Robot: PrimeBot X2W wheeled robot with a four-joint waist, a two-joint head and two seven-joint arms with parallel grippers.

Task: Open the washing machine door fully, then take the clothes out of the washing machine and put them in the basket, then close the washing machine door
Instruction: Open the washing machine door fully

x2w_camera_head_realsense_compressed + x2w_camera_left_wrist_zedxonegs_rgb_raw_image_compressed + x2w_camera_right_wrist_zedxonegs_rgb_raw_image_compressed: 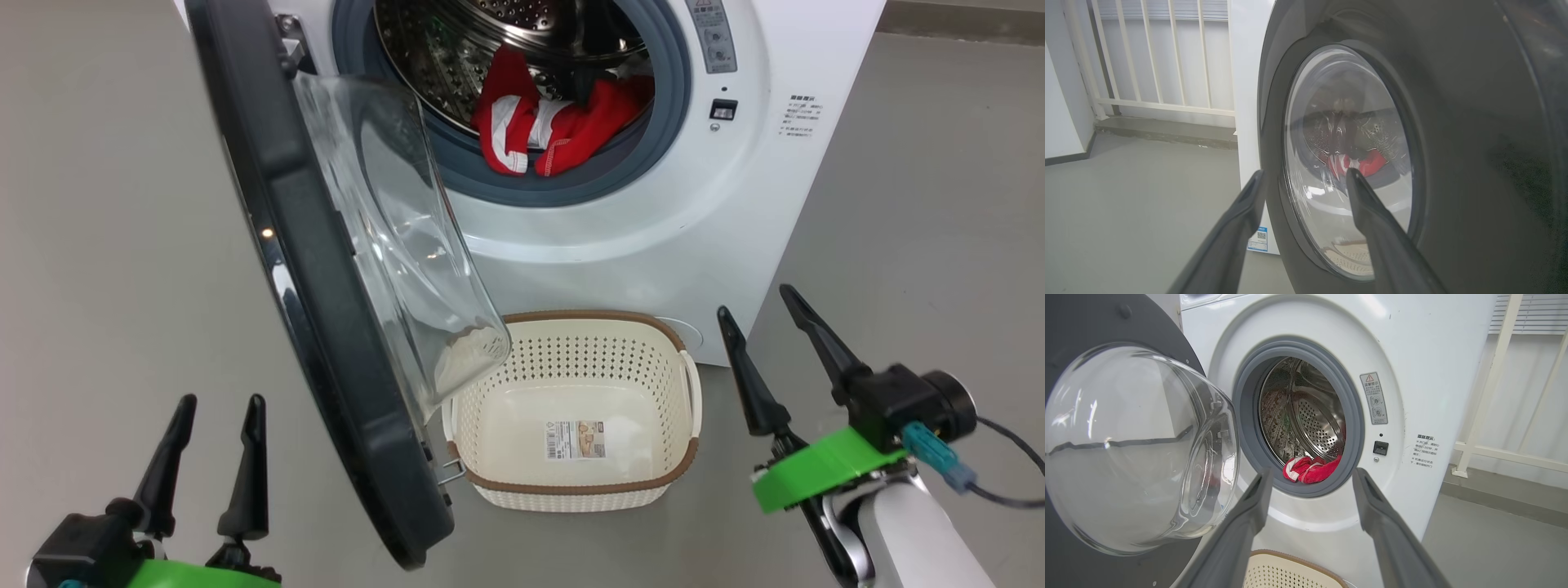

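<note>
The large round washing machine door (326, 327), with its glossy black rim and bulging clear glass bowl, stands swung out from the big white front-loading washing machine (735, 204). The bright red clothes (555, 131) with white trim lie at the front lip of the steel drum, against the grey gasket. The small cream perforated basket (588, 315) with a brown rim sits on the floor just before the machine, partly under the glass bowl.

- Basket sticker (575, 439): barcode, text unreadable.
- Warning sticker (1373, 398): red triangle, print too small to read.
- Printed notice (1425, 451): illegible.
- Blue label (1258, 239): QR code.

Left claw (224, 400): fingers apart, near the door's outer face. Right claw (754, 299): fingers apart, right of the basket.
</note>
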